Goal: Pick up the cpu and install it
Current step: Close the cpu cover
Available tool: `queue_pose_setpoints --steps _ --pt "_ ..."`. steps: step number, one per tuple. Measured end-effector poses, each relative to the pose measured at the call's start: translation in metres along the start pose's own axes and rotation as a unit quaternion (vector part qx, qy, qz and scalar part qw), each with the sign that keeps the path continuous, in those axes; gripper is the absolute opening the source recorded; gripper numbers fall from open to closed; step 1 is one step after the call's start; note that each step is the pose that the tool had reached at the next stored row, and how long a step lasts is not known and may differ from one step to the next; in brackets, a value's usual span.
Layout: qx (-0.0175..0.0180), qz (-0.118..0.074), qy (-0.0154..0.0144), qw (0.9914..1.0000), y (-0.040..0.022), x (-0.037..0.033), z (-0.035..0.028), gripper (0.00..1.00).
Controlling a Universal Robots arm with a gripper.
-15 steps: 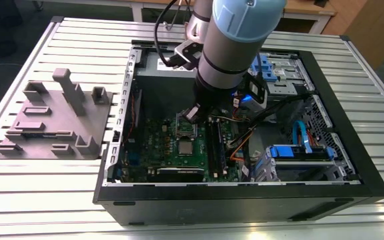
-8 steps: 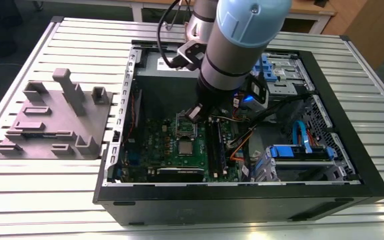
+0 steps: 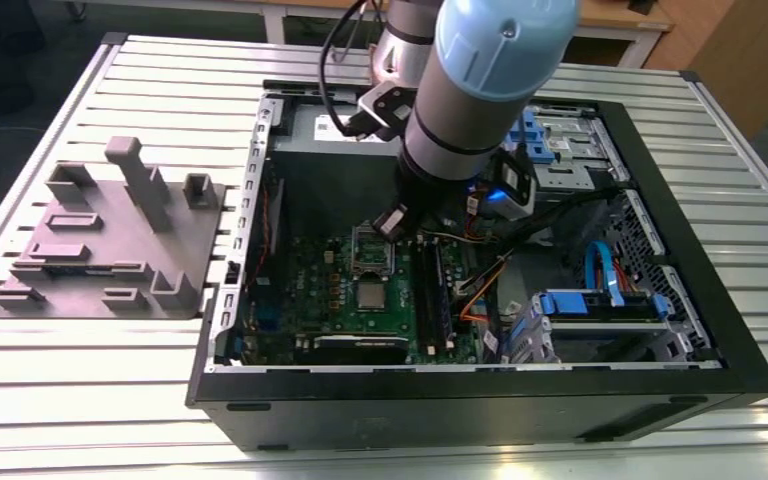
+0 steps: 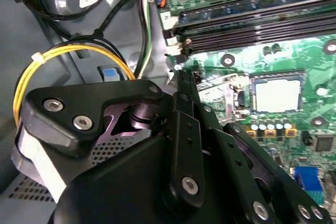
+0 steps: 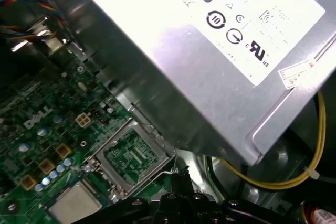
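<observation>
Seen in the exterior view alone: whole black computer case (image 3: 491,405), open-topped, holding the green motherboard (image 3: 317,300), with the pincer (image 3: 392,222) down inside it. Pincer's state: closed, empty. Caught by the first wrist view, just above the pincer (image 5: 180,174): grey power-supply box (image 5: 199,51) and open socket frame (image 5: 131,156). Beyond that frame from the pincer, the cpu (image 5: 73,203) lying flat on the board, metal top up, square with no long axis, edges in line with the frame's
</observation>
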State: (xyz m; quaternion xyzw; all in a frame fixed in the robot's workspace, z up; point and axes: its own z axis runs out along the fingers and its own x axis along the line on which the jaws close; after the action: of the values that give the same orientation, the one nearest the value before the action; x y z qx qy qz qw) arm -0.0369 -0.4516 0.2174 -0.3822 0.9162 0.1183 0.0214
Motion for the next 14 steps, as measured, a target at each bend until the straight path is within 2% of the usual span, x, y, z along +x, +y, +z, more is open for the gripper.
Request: queue_pose_setpoints --steps 7,14 --pt "0.0000 0.000 0.0000 1.00000 0.0037 -0.0045 0.0085 0.10" --pt "0.0000 0.000 0.0000 1.00000 0.0055 -0.0067 0.0140 0.10"
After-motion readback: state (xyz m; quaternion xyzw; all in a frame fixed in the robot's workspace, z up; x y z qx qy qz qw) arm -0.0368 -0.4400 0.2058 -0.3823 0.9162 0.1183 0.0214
